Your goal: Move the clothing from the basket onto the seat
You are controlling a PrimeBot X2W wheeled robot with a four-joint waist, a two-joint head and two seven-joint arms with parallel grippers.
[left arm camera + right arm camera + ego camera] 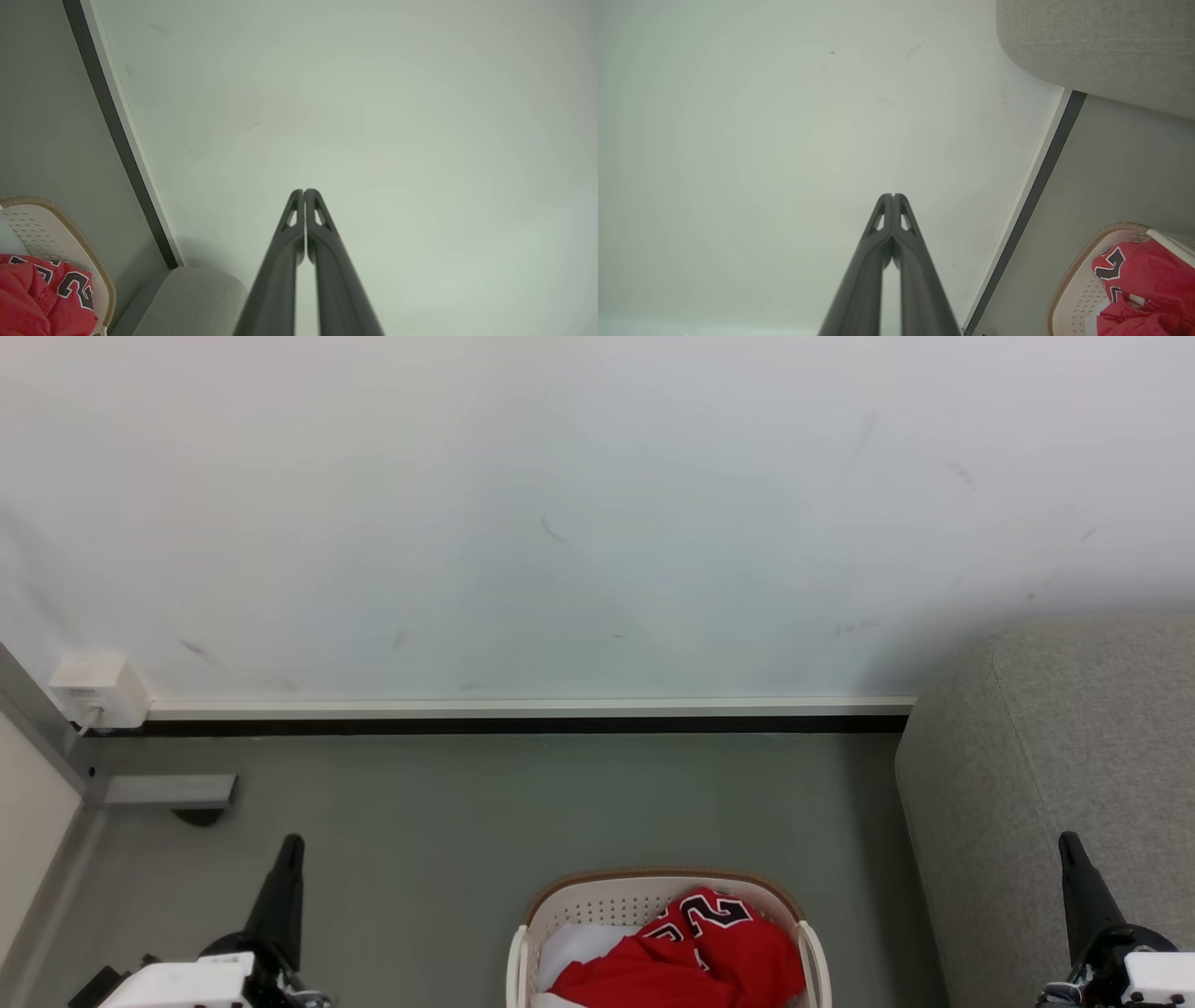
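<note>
looking from the head view, the clothing [695, 952] lies heaped in the basket [597, 903] at six o'clock, the seat [1055, 784] at three; soft, light cloth, probably best pinched at a raised fold. left wrist view: left gripper [304, 192] closed, empty. right wrist view: right gripper [893, 196] likewise.

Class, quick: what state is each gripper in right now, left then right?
Left gripper: closed, holding nothing.
Right gripper: closed, holding nothing.

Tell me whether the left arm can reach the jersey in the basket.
Probably yes: the jersey lies uncovered in the open basket, nothing standing between it and the left gripper, whose shut fingers must open first.
</note>
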